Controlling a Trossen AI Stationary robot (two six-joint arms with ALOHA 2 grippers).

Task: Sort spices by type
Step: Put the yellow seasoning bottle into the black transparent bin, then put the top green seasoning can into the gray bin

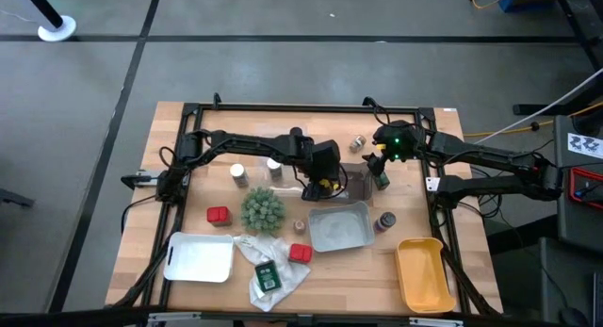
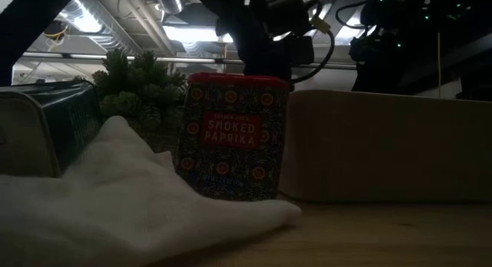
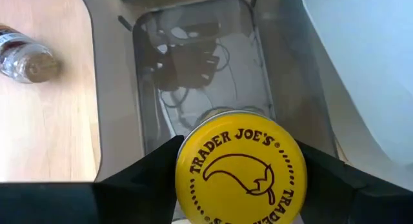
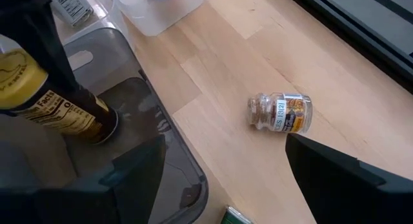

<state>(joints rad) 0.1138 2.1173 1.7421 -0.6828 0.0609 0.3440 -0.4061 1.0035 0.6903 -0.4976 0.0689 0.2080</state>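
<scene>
Spices lie scattered over the wooden table (image 1: 415, 186). One jar with a yellow cap (image 3: 241, 167) sits between the fingers of the left gripper (image 1: 325, 183), its base standing in a dark clear tray (image 4: 132, 95); the right wrist view shows that jar (image 4: 45, 98) upright on the tray floor, tilted slightly in the picture. The fingers (image 3: 139, 179) flank the cap on both sides, but whether they clamp it or have let go cannot be told. The right gripper (image 1: 382, 171) hovers just beside that tray with its fingers spread wide and nothing between them. A small jar (image 4: 281, 112) lies on its side on the bare wood near it, also seen in the high view (image 1: 358, 143). A grey tray (image 1: 337, 225) sits in the middle, with a dark jar (image 1: 384, 221) just beside it. A white tray (image 1: 200, 256) and a yellow tray (image 1: 423, 273) lie at the near corners. Two white-capped jars (image 1: 238, 174) stand near the left arm. One red tin (image 1: 218, 215) sits by the green plant (image 1: 262, 209), another (image 1: 301, 253) by the white cloth (image 1: 273, 261); its label reads smoked paprika (image 2: 233, 136).
</scene>
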